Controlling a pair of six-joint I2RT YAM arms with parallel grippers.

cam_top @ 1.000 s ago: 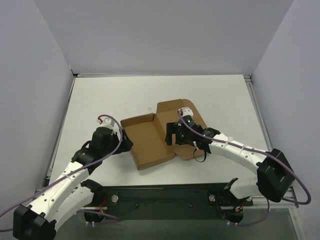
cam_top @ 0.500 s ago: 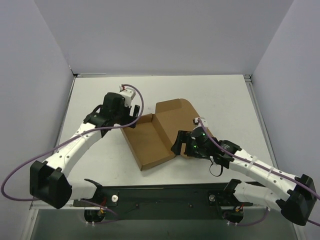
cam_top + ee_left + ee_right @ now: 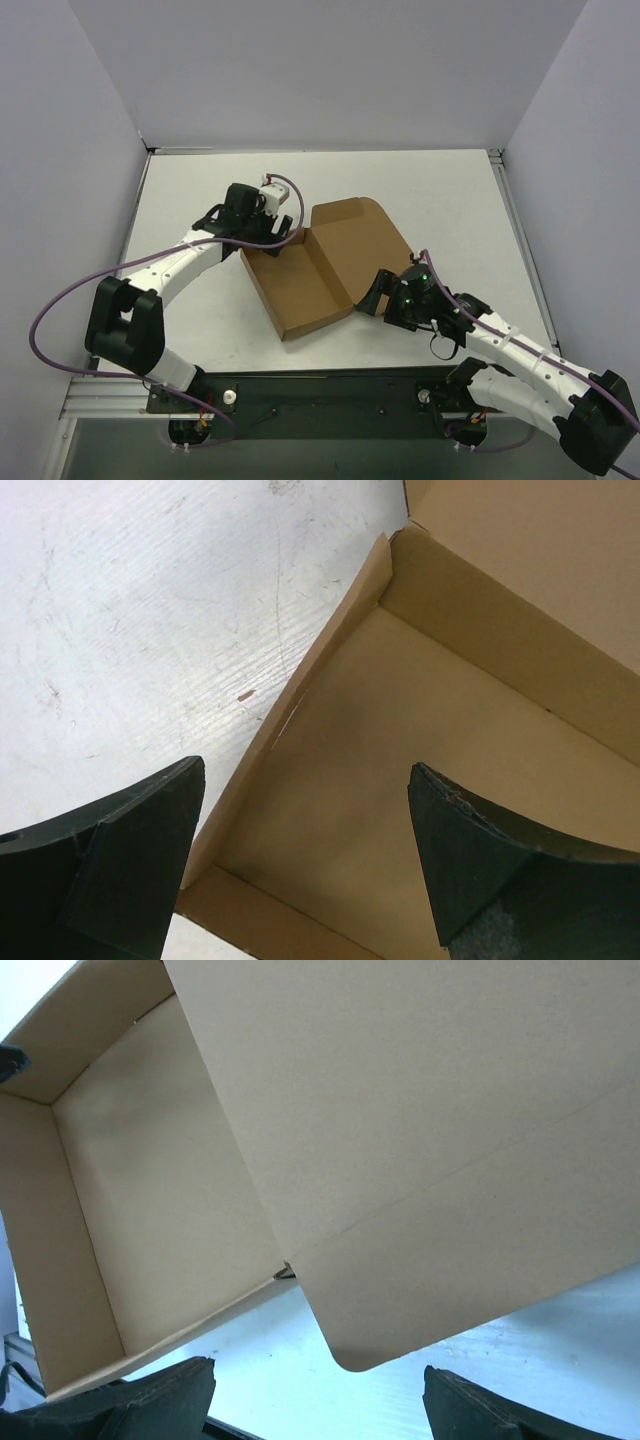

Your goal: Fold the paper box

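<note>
Top external: left claw (image 3: 270, 236) tips are hard to make out at the far-left corner of the paper box (image 3: 300, 285). Left wrist shows it wide open, straddling the side wall, gripping nothing. Box sits open mid-counter (image 3: 190, 190), lid flap (image 3: 350, 235) spread right. Right claw (image 3: 378, 296) is wide open and empty, just beside the box's near-right corner, fingers cut off in wrist view.

Top camera high behind the arm bases, looking down over the whole tabletop (image 3: 200, 190), left wrist camera close above the paper box (image 3: 400, 780) at its far-left corner, framed by the left gripper (image 3: 305, 770), right wrist camera close off its near-right side, past the right gripper (image 3: 318, 1370), all views sharing the box's open inside
</note>
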